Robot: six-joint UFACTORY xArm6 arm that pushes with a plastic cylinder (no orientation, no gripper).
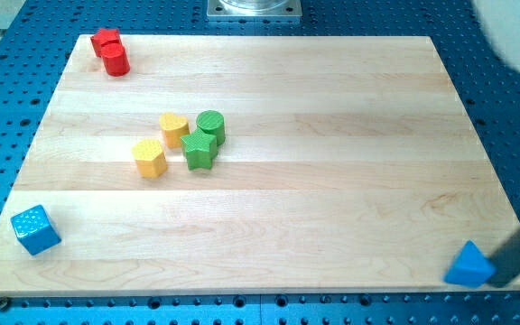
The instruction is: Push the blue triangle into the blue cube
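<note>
Blue triangle (pixel 469 266) sits at the view's bottom right corner of the wooden board (pixel 332 181), right by the bottom edge & close to the right edge. My tip (pixel 497 282) is just beside it on the view's right, looks to be touching or nearly so; rod is blurred, so can't tell exact contact. The rod rises up and to the right from there, out past the frame edge. No jaws on this tool, just a bare rod: it grips nothing.

Blue cube (pixel 35 228) is at the opposite corner, view's bottom left, near the left edge of the board, w/ white specks on its top face. Well apart from the triangle; almost the full board width lies between them.

Further up, left of centre, a cluster of 4: yellow block (pixel 150 158) lowest & leftmost, green star-ish block (pixel 199 150) just to its right, a 2nd yellow block (pixel 174 128) above and between them, green cylinder (pixel 210 125) at the cluster's top right, touching or nearly touching the green star block.

Farthest, view's top left corner: two red blocks, a red cylinder (pixel 116 60) w/ another red block (pixel 106 39) just behind it, touching; its shape is hard to make out.

Around the board: blue perforated table (pixel 7 117).
</note>
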